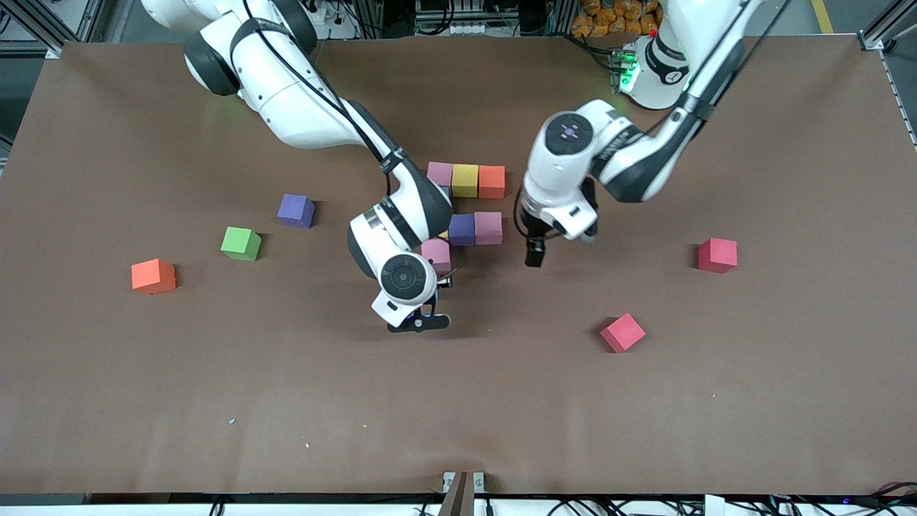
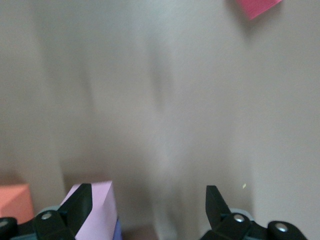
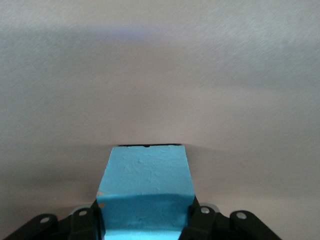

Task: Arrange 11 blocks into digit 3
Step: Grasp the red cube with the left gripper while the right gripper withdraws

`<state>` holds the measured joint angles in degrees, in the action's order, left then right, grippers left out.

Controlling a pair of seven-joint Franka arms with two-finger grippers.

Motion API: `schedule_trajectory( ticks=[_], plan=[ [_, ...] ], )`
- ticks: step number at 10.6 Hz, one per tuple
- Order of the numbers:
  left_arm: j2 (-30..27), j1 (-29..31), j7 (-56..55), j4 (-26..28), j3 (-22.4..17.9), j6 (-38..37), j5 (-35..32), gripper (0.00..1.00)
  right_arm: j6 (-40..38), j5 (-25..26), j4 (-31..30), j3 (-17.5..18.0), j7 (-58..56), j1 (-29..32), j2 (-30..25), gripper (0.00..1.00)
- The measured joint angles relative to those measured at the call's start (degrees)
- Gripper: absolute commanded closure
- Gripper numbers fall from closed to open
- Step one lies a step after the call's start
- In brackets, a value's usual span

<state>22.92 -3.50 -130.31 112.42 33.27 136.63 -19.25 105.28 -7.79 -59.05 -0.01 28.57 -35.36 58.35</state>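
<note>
The partly built figure sits mid-table: a row of a pink block (image 1: 440, 173), a yellow block (image 1: 465, 180) and an orange block (image 1: 491, 181), and nearer the camera a dark blue block (image 1: 461, 229), a pink block (image 1: 488, 228) and another pink block (image 1: 435, 254). My right gripper (image 1: 420, 322) (image 3: 145, 211) is shut on a light blue block (image 3: 145, 175), just above the table beside that last pink block; the hand hides the blue block in the front view. My left gripper (image 1: 534, 255) (image 2: 147, 194) hangs open with nothing in it, beside the pink block (image 2: 95, 210).
Loose cubes lie around: a purple one (image 1: 296, 211), a green one (image 1: 241, 244) and an orange-red one (image 1: 153, 276) toward the right arm's end, two red ones (image 1: 717, 255) (image 1: 622, 332) toward the left arm's end.
</note>
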Motion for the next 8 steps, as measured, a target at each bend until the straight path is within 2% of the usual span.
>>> schedule_trajectory(
  ticks=[3, 6, 8],
  plan=[
    [0.5, 7.7, 21.0, -4.6, -0.2, -4.8, 0.1, 0.00, 0.0, 0.0, 0.4, 0.8, 2.1, -0.2, 0.4, 1.00],
    [5.8, 11.5, 41.8, -16.6, -0.7, -17.4, 1.1, 0.00, 0.0, 0.0, 1.1, 0.8, 2.4, -0.2, 0.7, 1.00],
    [12.1, 11.6, 48.3, -24.8, -1.4, -22.4, 1.1, 0.00, 0.0, 0.0, 1.3, 0.9, 3.5, -0.2, 0.9, 1.00]
  ],
)
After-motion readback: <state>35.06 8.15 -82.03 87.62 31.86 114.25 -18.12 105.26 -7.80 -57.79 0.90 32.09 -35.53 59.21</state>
